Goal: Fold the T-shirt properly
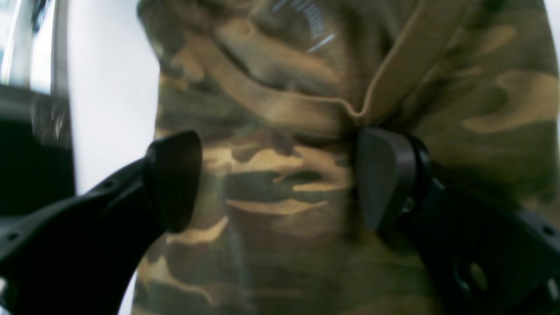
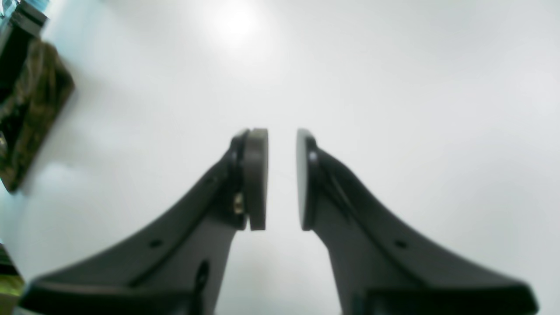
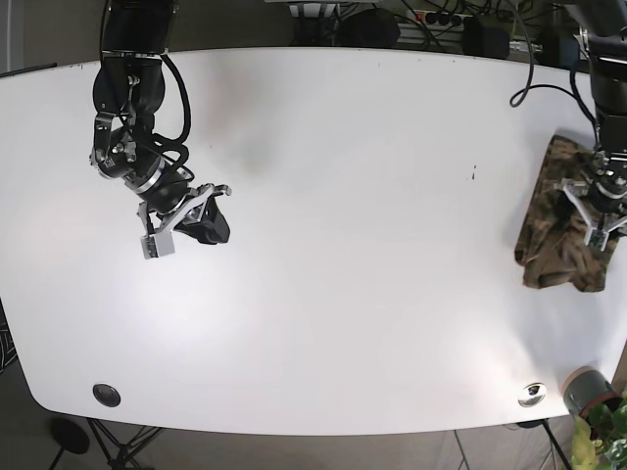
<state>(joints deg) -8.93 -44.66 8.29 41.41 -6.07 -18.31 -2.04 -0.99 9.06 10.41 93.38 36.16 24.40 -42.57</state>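
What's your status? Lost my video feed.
Left gripper open over camo T-shirt, bunched at table edge. Right gripper nearly shut, empty. Nothing in the way.

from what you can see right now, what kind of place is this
Most likely a robotics lab or test bench. A bare white table carries two arms, power strips and cables lie along its far edge, and the only item is a camouflage T-shirt.

You've got bare worktop [image 3: 372,196] wide open across the middle. Only the bunched T-shirt [image 3: 549,245] crowds one side edge, with a potted plant [image 3: 598,416] near that corner.
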